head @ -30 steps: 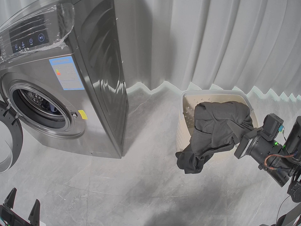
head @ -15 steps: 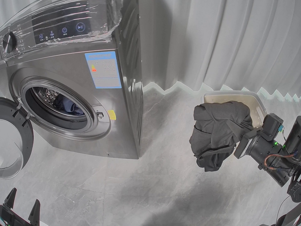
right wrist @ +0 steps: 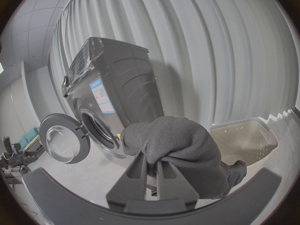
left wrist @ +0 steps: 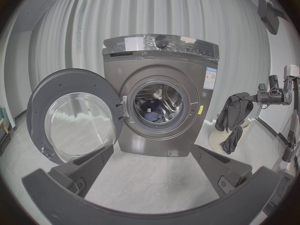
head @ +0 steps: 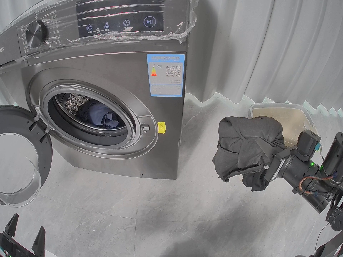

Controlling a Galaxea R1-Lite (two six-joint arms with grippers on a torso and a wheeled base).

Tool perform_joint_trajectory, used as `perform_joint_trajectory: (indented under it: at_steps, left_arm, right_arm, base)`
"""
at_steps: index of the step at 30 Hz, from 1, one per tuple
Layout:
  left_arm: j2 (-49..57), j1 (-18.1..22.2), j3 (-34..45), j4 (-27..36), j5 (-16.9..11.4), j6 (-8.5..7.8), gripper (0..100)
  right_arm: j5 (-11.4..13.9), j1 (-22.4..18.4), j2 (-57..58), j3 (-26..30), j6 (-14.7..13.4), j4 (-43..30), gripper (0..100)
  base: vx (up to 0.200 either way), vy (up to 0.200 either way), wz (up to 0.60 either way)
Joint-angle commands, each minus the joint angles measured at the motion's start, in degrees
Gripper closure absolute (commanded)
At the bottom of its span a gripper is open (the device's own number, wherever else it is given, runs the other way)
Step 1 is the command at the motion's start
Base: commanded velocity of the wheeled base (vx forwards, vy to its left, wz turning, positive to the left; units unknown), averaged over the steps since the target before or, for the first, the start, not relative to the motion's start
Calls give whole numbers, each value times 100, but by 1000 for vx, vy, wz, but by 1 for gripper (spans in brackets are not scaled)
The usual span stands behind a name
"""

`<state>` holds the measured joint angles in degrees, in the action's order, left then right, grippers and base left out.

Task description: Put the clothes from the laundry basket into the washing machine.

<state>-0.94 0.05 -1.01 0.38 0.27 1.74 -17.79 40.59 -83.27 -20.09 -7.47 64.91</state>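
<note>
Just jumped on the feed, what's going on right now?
The right gripper is shut on a dark garment, holding it in the air by the laundry basket. The washing machine stands with its door swung open, and blue clothes lie inside it. The left gripper is open and empty, low in front of the machine.

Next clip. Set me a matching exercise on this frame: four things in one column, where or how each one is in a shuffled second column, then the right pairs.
Things:
1. dark grey garment
2. blue clothes
3. washer door
4. laundry basket

States:
A. standing by the curtain
B. swung open
C. gripped by the right pincer
D. lying inside the drum

Pairs: 1-C, 2-D, 3-B, 4-A
</note>
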Motion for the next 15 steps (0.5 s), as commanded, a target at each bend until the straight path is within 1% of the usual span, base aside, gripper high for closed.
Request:
perform_joint_trajectory:
  at_steps: [1,5,12,15]
  left_arm:
    - [94,4,84,-3,0,1,0]
    - [94,4,84,-3,0,10,0]
    - [94,4,84,-3,0,1,0]
    - [94,4,84,-3,0,1,0]
  right_arm:
    - [-6,1,-22,5,0,4,100]
    - [3,1,-22,14,-9,4,100]
    - [3,1,-66,23,-26,12,100]
    - [3,-8,-66,23,-26,12,100]
  base:
    - [-200,0,0]
    - [-200,0,0]
    - [0,0,0]
    - [0,200,0]
